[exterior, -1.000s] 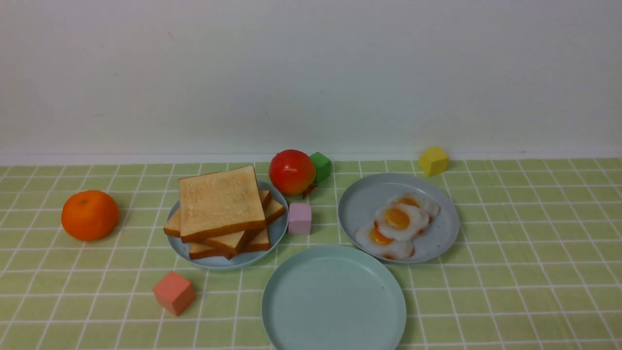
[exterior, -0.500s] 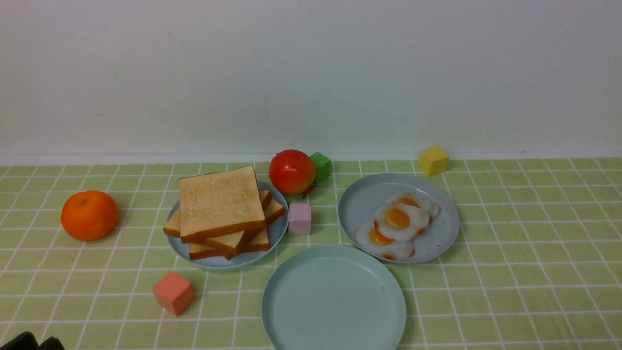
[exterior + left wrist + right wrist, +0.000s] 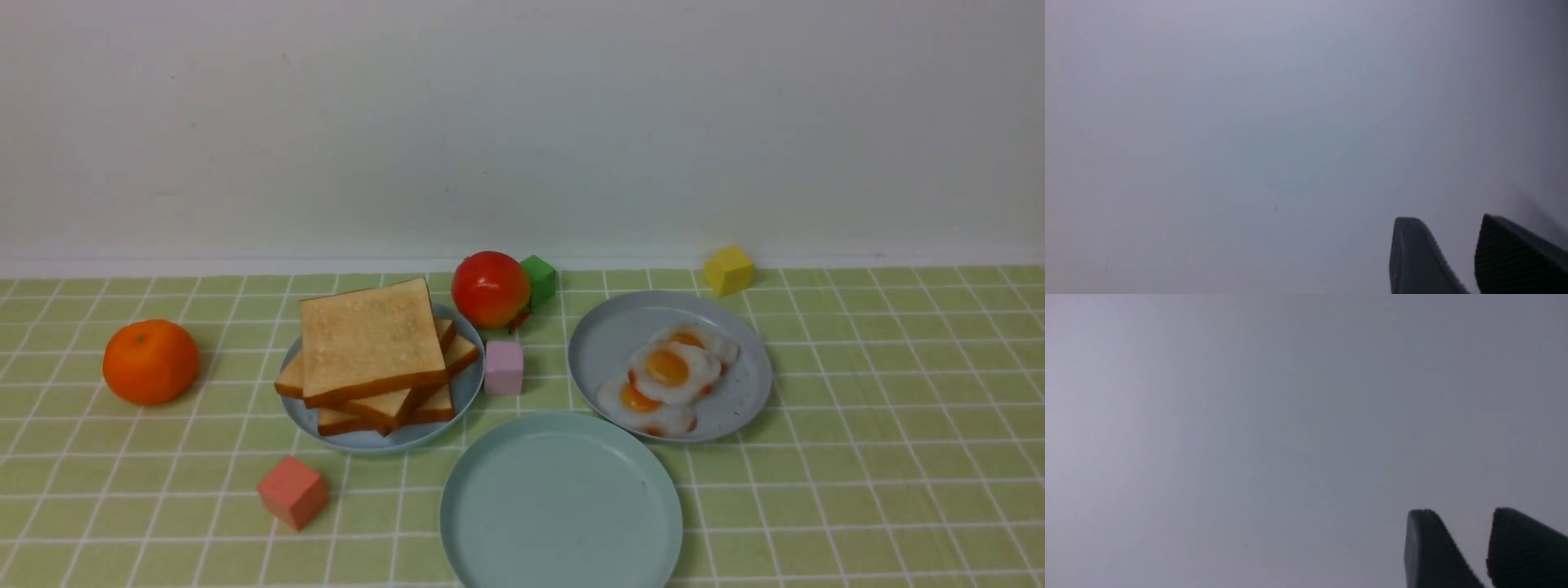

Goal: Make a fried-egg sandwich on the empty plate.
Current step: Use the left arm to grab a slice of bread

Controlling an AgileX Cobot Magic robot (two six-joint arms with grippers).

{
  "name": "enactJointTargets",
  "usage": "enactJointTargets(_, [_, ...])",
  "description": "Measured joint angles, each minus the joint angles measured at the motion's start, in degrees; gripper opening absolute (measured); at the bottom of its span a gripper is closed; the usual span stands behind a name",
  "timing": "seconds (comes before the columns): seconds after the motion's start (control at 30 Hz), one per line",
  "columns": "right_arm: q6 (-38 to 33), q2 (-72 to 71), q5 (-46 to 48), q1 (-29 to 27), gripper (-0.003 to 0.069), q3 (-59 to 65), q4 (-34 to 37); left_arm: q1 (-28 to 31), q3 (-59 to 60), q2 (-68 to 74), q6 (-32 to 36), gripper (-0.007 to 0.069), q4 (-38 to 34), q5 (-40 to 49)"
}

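The pale mint-green plate (image 3: 561,502) lies at the front centre with nothing on it. Several toast slices (image 3: 371,351) are stacked on a grey-blue plate (image 3: 469,384) at its back left. Three fried eggs (image 3: 669,369) overlap on another grey-blue plate (image 3: 604,335) at its back right. No assembled sandwich shows. Neither gripper shows in the front view. My left gripper (image 3: 1447,220) and right gripper (image 3: 1461,512) each face a blank grey surface, tips apart with nothing between them.
An orange (image 3: 151,361) sits far left. A tomato (image 3: 490,288) and a green cube (image 3: 539,279) stand behind the toast. A pink cube (image 3: 504,367) lies between the two grey-blue plates. A salmon cube (image 3: 292,492) is front left, a yellow cube (image 3: 728,269) back right.
Half a second ago a dark gripper tip showed at the front view's bottom left corner; it is now out of that view. Nothing on the table has moved.
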Motion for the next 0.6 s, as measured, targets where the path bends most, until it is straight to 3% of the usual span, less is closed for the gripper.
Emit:
enactJointTargets(0.13, [2.38, 12.18, 16.07, 0.00, 0.0241, -20.70, 0.00, 0.00, -18.85, 14.54, -1.39, 0.0238, -1.26, 18.29])
enactJointTargets(0.27, [2.38, 21.72, 26.45, 0.00, 0.0241, -28.57, -0.42, 0.00, -28.56, 27.69, -3.11, 0.0238, -1.56, 33.80])
enactJointTargets(0.47, [2.38, 32.61, 36.65, 0.00, 0.0241, -28.68, -4.72, 0.00, -30.89, 46.43, -2.75, 0.0238, 3.05, 43.53])
enactJointTargets(0.6, [2.38, 36.14, 42.95, 0.00, 0.0241, -27.40, -4.00, 0.00, -30.98, 55.65, -2.75, 0.0238, 3.98, 45.52])
